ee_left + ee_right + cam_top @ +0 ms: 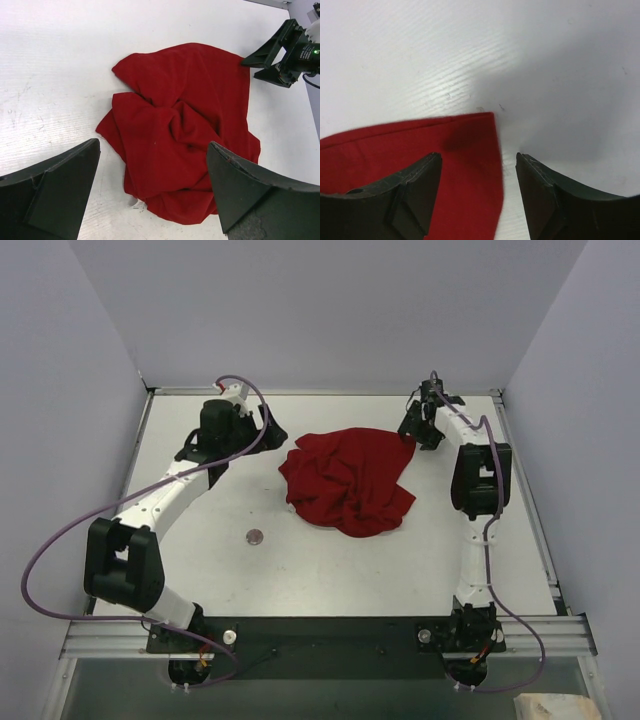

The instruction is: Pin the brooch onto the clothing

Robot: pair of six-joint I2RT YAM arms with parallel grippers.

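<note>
I'm reading the R gripper (478,161) as part-way apart: a moderate gap, nothing clamped in it yet. It's sitting low over the far corner of the T-shirt (395,145). In the wrist view the hem is running in from 9 o'clock and ending in the gap, so one jaw is over red cloth and the other over bare table (400,560). The L gripper (152,144) is standing fully wide, holding nothing, hovering apart from the shirt and looking down on it. From the top cam the shirt is lying crumpled approx mid-table, a bit toward 12 o'clock, w/ the R gripper at its 2 o'clock corner and the L gripper off its 10 o'clock side. A small round disc, prob the brooch (255,536), is lying alone on the table at the shirt's 8 o'clock, near but not touching. I'm judging the fabric as soft, light and limp. It's folded over itself in several layers, so it's likely going to drag and bunch rather than slide as one piece, and it's not going to hold any shape I pull it into. Best hold, I'm thinking, is a hem or corner where a single layer is showing, like the one under the R jaws, not the thick middle folds. The disc is looking small, hard and flat to the table, so I'm expecting a fiddly pinch by its rim.
</note>
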